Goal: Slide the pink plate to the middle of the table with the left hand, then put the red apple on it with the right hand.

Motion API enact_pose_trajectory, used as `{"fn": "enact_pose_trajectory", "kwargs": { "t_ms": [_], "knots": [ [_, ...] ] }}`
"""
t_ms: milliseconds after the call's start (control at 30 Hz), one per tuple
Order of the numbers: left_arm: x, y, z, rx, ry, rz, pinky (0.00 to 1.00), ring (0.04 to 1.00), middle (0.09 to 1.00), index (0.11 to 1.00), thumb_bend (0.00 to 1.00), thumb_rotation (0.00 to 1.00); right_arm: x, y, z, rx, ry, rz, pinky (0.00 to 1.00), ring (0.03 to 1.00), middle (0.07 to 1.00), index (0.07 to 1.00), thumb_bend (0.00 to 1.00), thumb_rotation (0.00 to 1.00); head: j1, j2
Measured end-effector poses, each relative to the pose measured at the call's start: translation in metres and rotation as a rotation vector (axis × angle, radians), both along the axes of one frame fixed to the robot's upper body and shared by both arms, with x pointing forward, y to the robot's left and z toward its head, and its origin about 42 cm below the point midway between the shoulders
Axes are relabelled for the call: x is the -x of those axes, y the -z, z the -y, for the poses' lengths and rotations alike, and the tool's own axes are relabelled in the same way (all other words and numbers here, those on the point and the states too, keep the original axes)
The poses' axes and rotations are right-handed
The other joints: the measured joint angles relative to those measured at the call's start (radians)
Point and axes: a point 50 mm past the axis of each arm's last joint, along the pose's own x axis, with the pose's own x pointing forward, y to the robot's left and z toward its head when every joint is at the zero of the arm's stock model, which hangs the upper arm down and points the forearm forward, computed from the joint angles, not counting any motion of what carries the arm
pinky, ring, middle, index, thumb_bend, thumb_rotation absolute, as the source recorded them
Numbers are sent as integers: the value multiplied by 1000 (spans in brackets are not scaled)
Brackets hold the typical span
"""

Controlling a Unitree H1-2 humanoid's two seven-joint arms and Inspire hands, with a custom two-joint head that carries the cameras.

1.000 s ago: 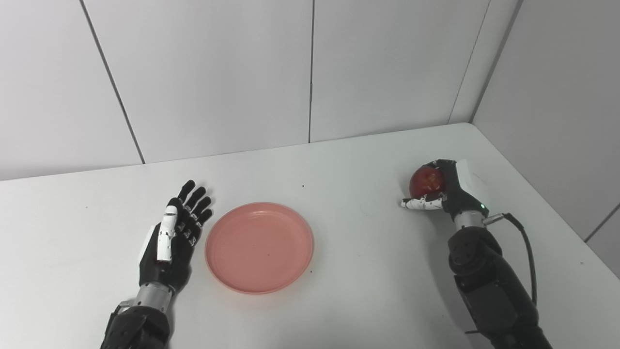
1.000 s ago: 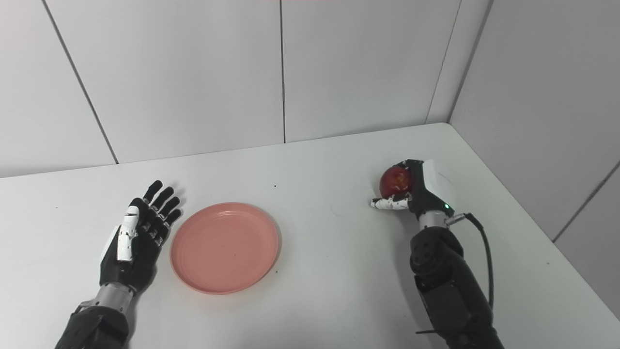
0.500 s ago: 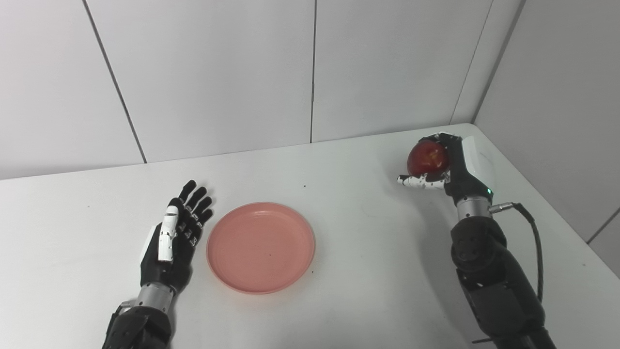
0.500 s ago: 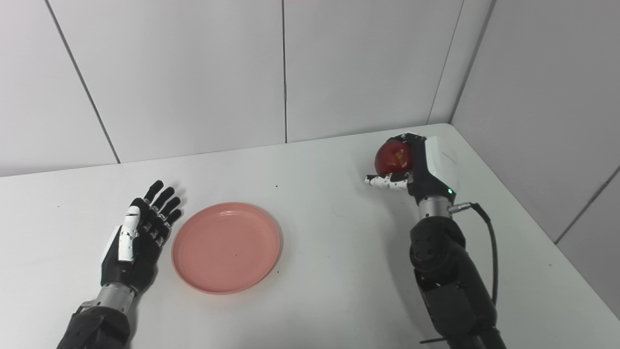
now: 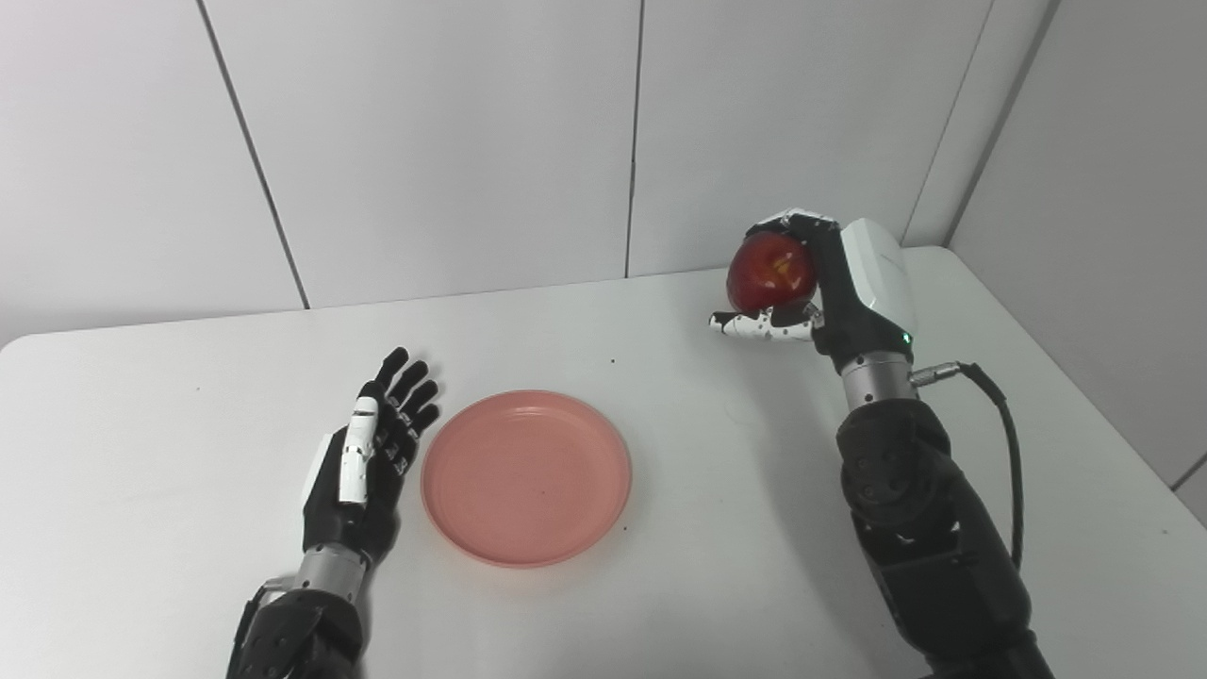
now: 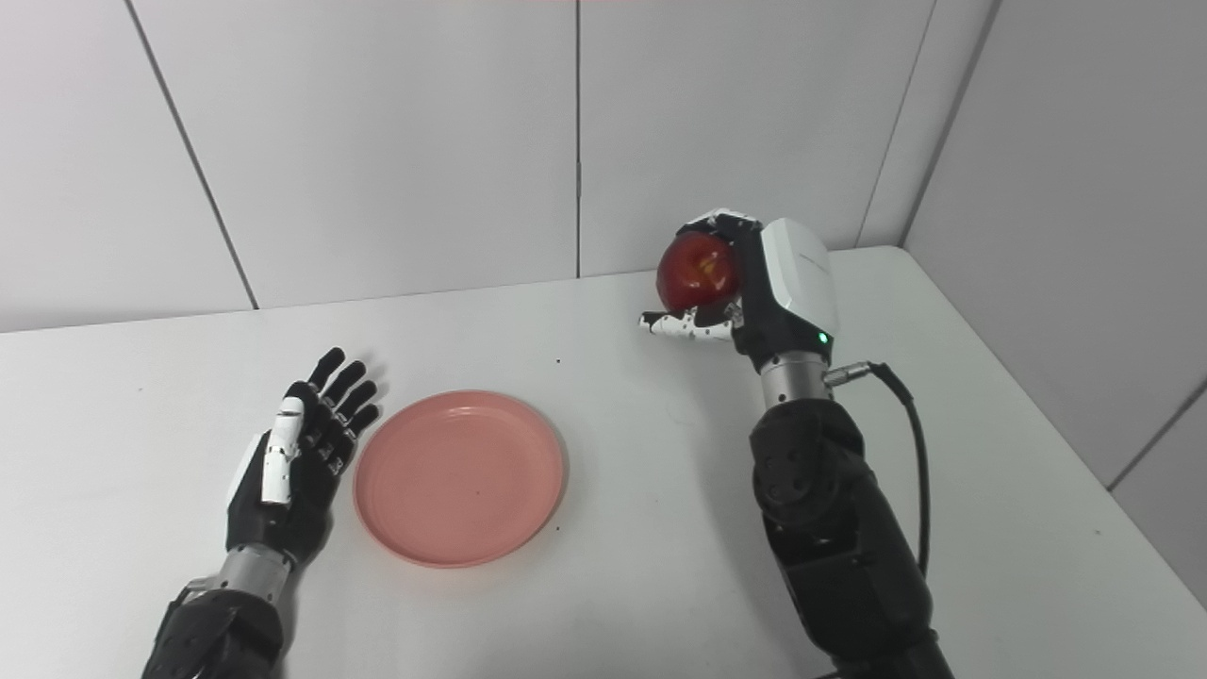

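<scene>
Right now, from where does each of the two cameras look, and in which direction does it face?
Left eye view: on the head, facing down and forward at the white table; shows the open left hand and the right hand holding the red apple.
Right eye view: on the head, slightly to the right, facing the same way; shows both arms from the bottom edge.
Shared: the round pink plate, both hands, the apple and the panel walls.
</scene>
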Motion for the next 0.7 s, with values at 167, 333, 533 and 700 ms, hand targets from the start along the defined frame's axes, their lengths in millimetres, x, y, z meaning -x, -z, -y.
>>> {"fn": "enact_pose_trajectory", "kwargs": {
  "t_ms": [167, 333, 533, 700],
  "knots": [
    [0, 1, 3, 0, -7, -1, 928, 926, 933, 921, 369, 1000, -8, 0, -26, 26, -63, 3, 308, 380, 444, 526, 525, 0, 58, -5],
    [0, 0, 7, -7, -8, 1, 928, 927, 934, 923, 373, 1000, -12, 1, -58, 26, -143, 14, 319, 384, 445, 524, 526, 0, 97, -6],
    [1, 0, 11, -2, -17, 0, 941, 940, 944, 931, 375, 1000, -14, 11, -101, 8, -238, 0, 323, 392, 454, 516, 528, 0, 156, -6],
    [2, 0, 17, -7, -26, 3, 932, 931, 938, 926, 371, 1000, -14, 18, -130, 6, -301, -21, 297, 377, 447, 522, 527, 0, 213, -8]
  ]
}}
